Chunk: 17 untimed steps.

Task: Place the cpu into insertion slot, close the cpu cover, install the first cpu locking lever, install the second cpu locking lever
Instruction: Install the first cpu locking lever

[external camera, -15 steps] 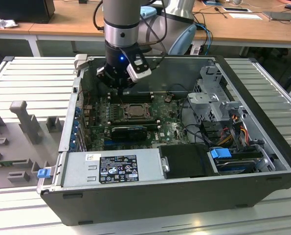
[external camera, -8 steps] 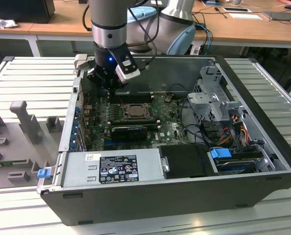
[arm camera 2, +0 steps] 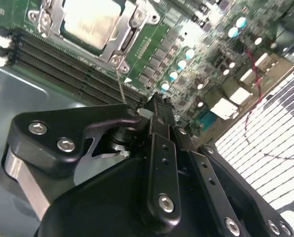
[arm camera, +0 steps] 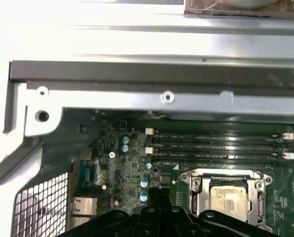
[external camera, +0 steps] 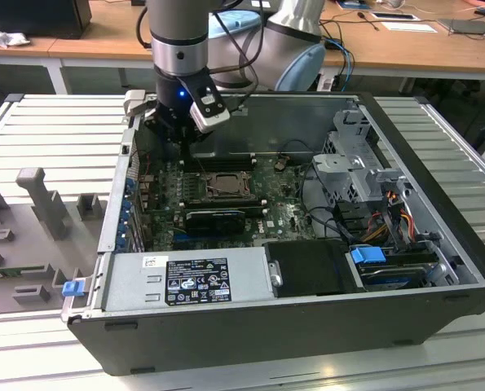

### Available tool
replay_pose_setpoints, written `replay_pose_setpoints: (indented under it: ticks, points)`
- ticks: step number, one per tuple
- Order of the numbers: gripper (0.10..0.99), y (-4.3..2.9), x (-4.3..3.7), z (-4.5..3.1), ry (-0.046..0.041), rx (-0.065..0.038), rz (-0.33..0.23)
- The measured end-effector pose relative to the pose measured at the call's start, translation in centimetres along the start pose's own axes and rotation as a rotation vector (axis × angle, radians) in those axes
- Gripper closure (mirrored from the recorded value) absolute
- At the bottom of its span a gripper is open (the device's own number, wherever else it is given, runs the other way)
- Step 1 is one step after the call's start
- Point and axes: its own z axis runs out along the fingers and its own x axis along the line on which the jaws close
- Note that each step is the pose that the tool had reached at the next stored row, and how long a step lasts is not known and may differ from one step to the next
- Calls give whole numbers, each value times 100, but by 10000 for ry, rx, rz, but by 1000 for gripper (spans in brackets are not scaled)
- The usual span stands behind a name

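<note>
On the exterior view's left, a grey foam tray (external camera: 30,236) with moulded recesses lies on the slatted desk (external camera: 55,130) beside the open computer case (external camera: 307,326). A blue clip (external camera: 73,287) sticks out at the case's near corner on that side. Inside the case, the green motherboard (external camera: 165,204) lies flat, and the robot arm (external camera: 181,41) reaches down over its far part on the exterior view's left.

The gripper (external camera: 173,134) hangs just above the board, near the case's far wall and just beside the socket. In the second wrist view the gripper (arm camera 2: 159,101) has its black fingers (arm camera 2: 161,163) drawn together into a narrow tip with nothing between them, poised over the long black memory slots (arm camera 2: 63,64).

Toward the middle of the case sits the insertion slot (external camera: 223,184), with the cpu (external camera: 226,183) lying in it. The first wrist view shows the cpu (arm camera: 231,200) with its pale metal face up, framed by the cpu cover (arm camera: 226,175), which lies flat down around it. In the second wrist view the cpu (arm camera 2: 90,19) likewise rests inside the cpu cover (arm camera 2: 119,42), and a thin wire lever (arm camera 2: 120,81) stands up from the socket's corner toward the gripper.

Nearer the camera lies the black graphics card (external camera: 216,217), then the labelled power supply (external camera: 185,281). On the exterior view's right are the metal drive cage (external camera: 360,167) and bundled cables (external camera: 389,212).
</note>
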Motion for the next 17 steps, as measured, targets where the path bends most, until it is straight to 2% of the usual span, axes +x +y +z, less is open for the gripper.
replay_pose_setpoints:
  ticks: [3,4,6,8,9,10,13,15,17]
  points:
    - [980,58,-5,6,3,1,-26]
    - [980,62,-28,6,5,0,-37]
    - [980,61,-171,3,5,2,-45]
    - [980,60,-273,2,4,2,-47]
    - [980,57,-354,3,5,1,-50]
    - [980,56,-392,4,6,1,-49]
    - [980,49,-596,18,14,2,-48]
    - [980,45,-681,32,12,-18,-51]
    - [980,44,-682,42,-2,-43,-54]
